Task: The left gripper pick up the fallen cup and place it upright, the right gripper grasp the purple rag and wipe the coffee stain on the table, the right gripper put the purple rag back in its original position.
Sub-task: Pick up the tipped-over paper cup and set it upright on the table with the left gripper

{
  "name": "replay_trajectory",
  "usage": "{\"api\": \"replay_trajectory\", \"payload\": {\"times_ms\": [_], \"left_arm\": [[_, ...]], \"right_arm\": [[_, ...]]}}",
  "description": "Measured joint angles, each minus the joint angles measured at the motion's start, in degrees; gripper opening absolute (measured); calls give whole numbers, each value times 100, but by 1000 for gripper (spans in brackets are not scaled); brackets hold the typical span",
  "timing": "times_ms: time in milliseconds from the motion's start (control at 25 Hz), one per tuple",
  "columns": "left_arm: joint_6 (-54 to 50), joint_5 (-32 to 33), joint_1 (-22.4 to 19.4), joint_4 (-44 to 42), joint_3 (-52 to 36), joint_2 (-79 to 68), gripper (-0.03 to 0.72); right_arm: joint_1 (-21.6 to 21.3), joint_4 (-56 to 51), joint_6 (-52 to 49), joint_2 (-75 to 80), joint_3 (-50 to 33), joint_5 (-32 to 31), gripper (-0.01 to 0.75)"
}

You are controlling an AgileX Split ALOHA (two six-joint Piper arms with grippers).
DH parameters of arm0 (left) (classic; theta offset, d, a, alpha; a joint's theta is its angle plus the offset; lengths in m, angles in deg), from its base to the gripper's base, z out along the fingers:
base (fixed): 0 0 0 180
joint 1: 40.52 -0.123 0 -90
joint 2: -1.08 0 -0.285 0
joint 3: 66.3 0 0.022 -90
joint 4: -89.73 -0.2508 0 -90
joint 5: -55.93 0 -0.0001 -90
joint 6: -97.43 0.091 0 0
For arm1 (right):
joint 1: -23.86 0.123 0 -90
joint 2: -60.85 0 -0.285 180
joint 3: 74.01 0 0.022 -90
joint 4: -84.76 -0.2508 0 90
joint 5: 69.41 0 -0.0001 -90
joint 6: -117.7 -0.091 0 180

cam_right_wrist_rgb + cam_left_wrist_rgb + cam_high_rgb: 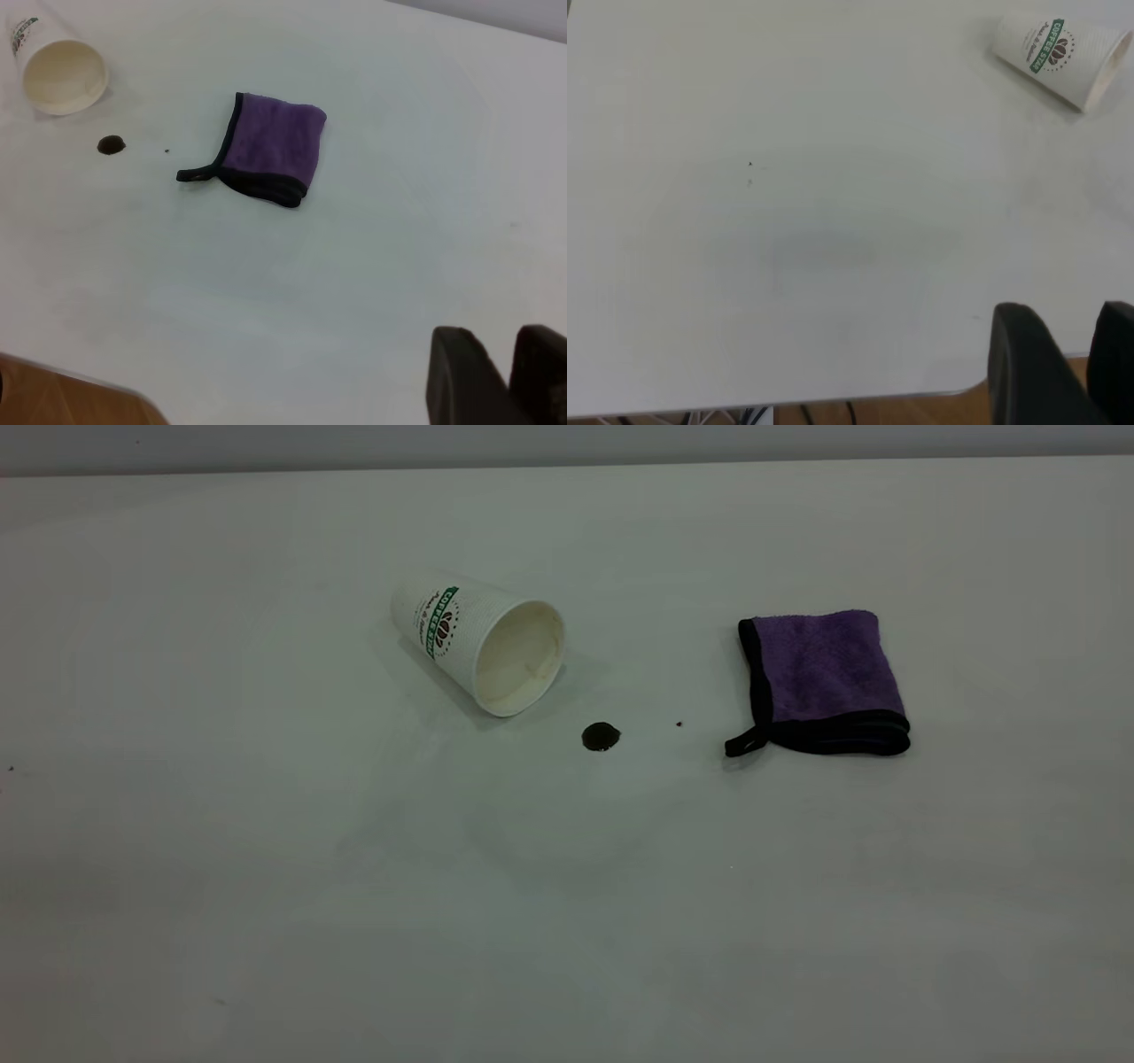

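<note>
Fingers of the left gripper (1067, 367) show only in its own wrist view, two black tips with a narrow gap between them, holding nothing, hanging above the table (788, 266) near its wooden-floored edge. They are partly open. Well away from this gripper, across bare white tabletop, lies the fallen cup (1061, 60) on its side, green band and bean logo facing up. Two tiny dark specks (749, 165) sit on the surface farther off to one side.

The right gripper (500, 376) likewise appears only in its wrist view: two black fingertips close together with a slim gap, nothing between them, hovering over the table apart from every object. It is partly open. Nearest to it, though still well apart, is the purple rag (270, 146), folded flat, black edging and loop pointing toward the stain. Beyond the rag sits a tiny speck (166, 150), then the coffee stain (111, 145), then the cup with its cream mouth open toward the stain.

In the exterior view neither arm appears; the cup (478, 642) lies left, the stain (601, 736) just beside its rim, the rag (824, 677) to the right.
</note>
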Motion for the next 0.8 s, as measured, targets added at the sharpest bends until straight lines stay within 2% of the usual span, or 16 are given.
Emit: {"api": "replay_trajectory", "payload": {"times_ms": [200,480,800], "left_arm": [[-40,-239,0,265,138,-250,293],[118,-1486,0,725,208,-2132,516],[1379,-2198,5,1663,1101,-5385,543]], "right_arm": [[0,0,0,0,0,0,171],[0,0,0,0,0,0,177],[0,0,0,0,0,0,189]]}}
